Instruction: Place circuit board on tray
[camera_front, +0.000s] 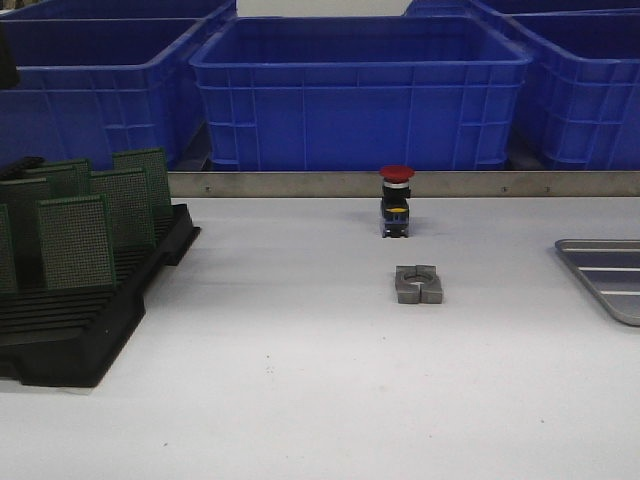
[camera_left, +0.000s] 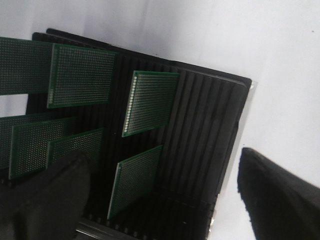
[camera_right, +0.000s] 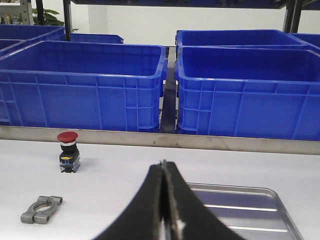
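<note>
Green boards: you had several circuit boards (camera_front: 76, 240) standing upright in the slots of a black slotted rack (camera_front: 90, 325) at the lower left of the front view — none was on the tray yet.
Tray: the grey metal tray (camera_front: 612, 275) lay at the right edge of the front view, well apart from the rack, only part of it in frame; in the right wrist view its rim (camera_right: 270, 191) showed at the lower right, behind the closed fingers.
Left gripper: your left gripper (camera_left: 165, 200) hung above the rack with its dark fingers (camera_left: 45, 200) spread wide, holding nothing; one board (camera_left: 135, 180) stood between them at the lower centre of that view.
Right gripper: your right gripper (camera_right: 164, 210) had its fingers pressed together on nothing, low in its frame, in front of the tray.
Handling: I judged the boards thin, light and stiff — perforated sheets that would slide up out of a slot if you pulled straight, and jam if you tilted them.
Grip point: the free top edge looked like the place to pinch, across the board's two faces.
Risk: neighbouring boards (camera_left: 152, 102) stood near, so a wide approach could knock them.
Clutter: a red push button (camera_front: 396, 200) and a grey metal clamp (camera_front: 418, 284) sat mid-table, between rack and tray.
Stage: the pick had not begun, by my reading.
</note>
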